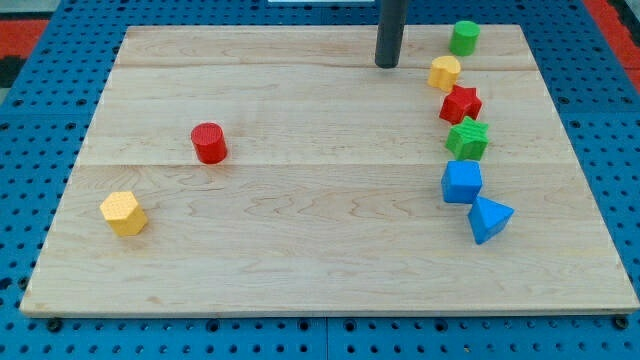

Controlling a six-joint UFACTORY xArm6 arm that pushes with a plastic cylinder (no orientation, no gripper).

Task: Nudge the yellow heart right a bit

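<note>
The yellow heart (445, 72) lies near the view's top right of the wooden board (300, 230). My tip (387, 65) stands on the board just to the heart's left, with a small gap between them. The rod rises out of the view's top. A green cylinder (464, 38) sits just above and right of the heart. A red star (461, 104) sits just below the heart, close to it or touching.
Below the red star run a green star (467, 139), a blue cube (462, 182) and a blue triangular block (489, 219). A red cylinder (209, 143) and a yellow hexagonal block (123, 213) lie at the view's left. Blue pegboard surrounds the board.
</note>
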